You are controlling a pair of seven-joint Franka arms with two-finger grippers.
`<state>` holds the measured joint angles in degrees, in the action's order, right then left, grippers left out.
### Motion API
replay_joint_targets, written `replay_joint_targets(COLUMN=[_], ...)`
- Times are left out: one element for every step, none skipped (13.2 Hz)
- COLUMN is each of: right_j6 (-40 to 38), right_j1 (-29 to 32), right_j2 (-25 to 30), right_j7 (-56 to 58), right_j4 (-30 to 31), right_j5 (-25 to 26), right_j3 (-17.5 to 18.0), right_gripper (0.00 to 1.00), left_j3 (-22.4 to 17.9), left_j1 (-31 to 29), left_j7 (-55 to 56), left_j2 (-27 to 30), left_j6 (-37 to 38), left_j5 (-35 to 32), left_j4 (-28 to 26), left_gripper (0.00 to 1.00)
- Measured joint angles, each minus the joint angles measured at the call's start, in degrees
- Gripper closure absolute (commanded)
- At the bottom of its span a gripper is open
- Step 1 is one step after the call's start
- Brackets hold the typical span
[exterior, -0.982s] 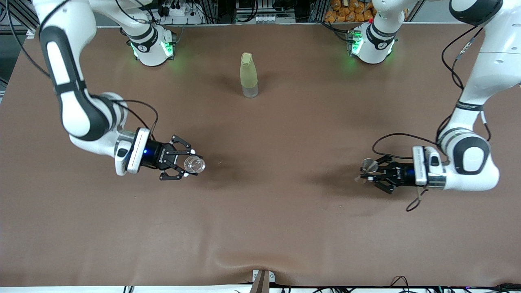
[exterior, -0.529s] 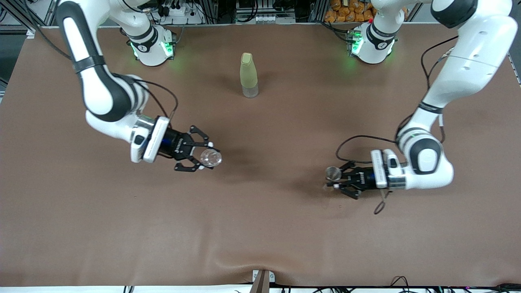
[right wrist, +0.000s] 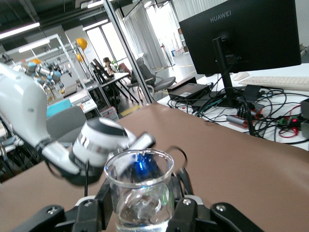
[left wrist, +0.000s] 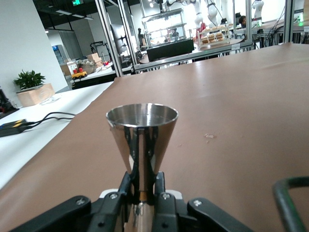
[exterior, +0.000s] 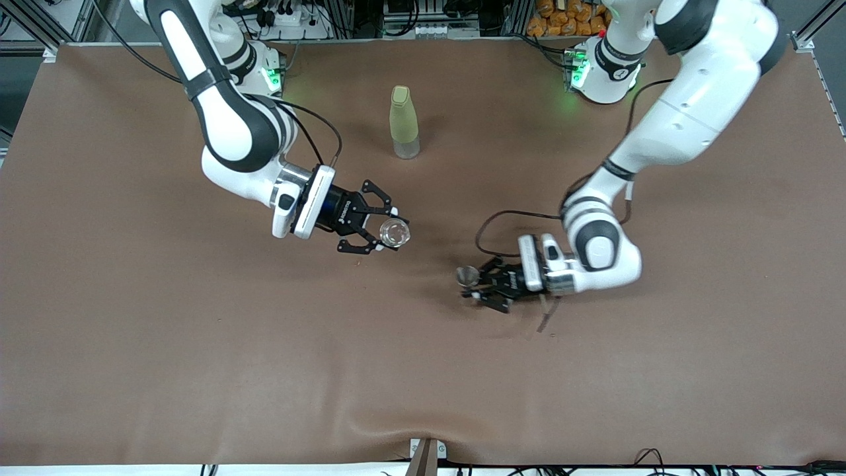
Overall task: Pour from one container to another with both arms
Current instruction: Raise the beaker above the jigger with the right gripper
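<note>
My right gripper is shut on the tiny clear glass cup, held upright above the middle of the table; in the right wrist view the glass cup stands between the black fingers. My left gripper is shut on the silver hourglass-shaped metal cup, also upright over the table's middle, toward the left arm's end. In the left wrist view the metal cup is pinched at its narrow waist. The two cups are a short way apart.
A tall pale yellow-green bottle stands on the brown table, farther from the front camera than both cups, between the two green-lit bases. A black cable loop hangs by the left wrist.
Both arms have swung inward toward the middle of the table, carrying their cups. The glass cup and the metal cup are now much closer together than a second ago.
</note>
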<state>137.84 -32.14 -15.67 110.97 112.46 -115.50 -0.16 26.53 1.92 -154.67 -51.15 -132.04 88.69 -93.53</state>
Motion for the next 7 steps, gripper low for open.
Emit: replay_joint_targets(right_j6=[0.6, 2.1, 3.5, 4.2, 4.4, 4.4, 4.4], right_j1=[-1.2, -2.7, -3.9, -4.7, -5.1, -5.3, -5.5], right_j2=[0.0, 0.0, 0.0, 0.0, -0.1, -0.2, -0.3], right_j7=[0.1, 0.1, 0.1, 0.1, 0.1, 0.1, 0.1], right_j4=[0.0, -0.1, -0.1, -0.1, 0.0, 0.0, 0.0], right_j5=[-2.1, -3.6, -4.0, -4.3, -4.6, -4.8, -5.5], right_j3=[0.0, 0.0, 0.0, 0.0, 0.0, 0.0, 0.0], right_gripper=[1.00, 1.00, 1.00, 1.00, 1.00, 1.00, 1.00], left_j3=[-0.3, -0.5, -0.7, -1.2, -2.1, -3.1, -3.7], left_j1=[2.0, 3.7, 4.8, 5.9, 7.1, 8.1, 8.6], left_j7=[-0.5, -0.6, -0.9, -1.3, -1.4, -1.5, -1.6], left_j2=[-0.3, -0.4, -0.4, -0.4, -0.4, -0.4, -0.4], left_j6=[-0.5, -0.7, -0.8, -0.9, -0.9, -0.9, -0.9], left_j5=[2.9, 6.1, 9.4, 12.2, 14.3, 15.9, 16.8], left_j4=[0.0, 0.0, 0.0, 0.1, 0.1, 0.1, 0.1], left_gripper=[1.00, 1.00, 1.00, 1.00, 1.00, 1.00, 1.00])
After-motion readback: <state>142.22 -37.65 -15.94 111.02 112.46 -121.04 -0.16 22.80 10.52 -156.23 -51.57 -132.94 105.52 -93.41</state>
